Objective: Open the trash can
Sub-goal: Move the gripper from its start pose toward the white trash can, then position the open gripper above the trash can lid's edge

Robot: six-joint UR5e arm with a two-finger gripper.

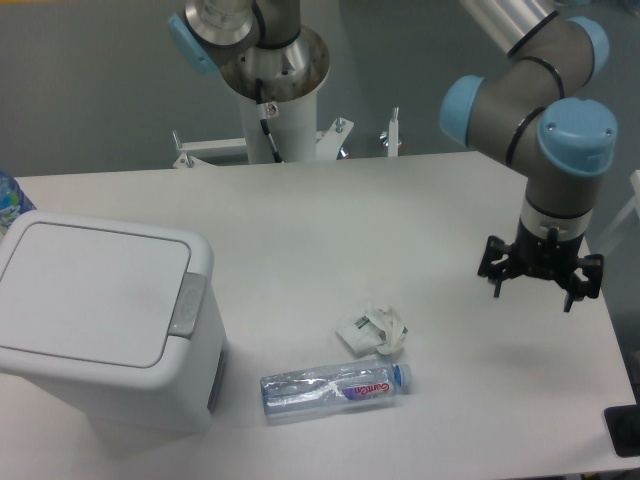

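The trash can (100, 320) is a large white boxy bin at the table's front left. Its flat lid lies closed, and a grey push-button latch (186, 305) sits on the lid's right edge. My gripper (533, 290) hangs over the right side of the table, far from the bin. Its fingers point down and stand spread apart with nothing between them.
A clear plastic water bottle (335, 385) lies on its side near the front edge. A crumpled white wrapper (373, 328) rests just behind it. The arm's white pedestal (275, 110) rises at the back. A blue object (8, 195) peeks in at the left edge.
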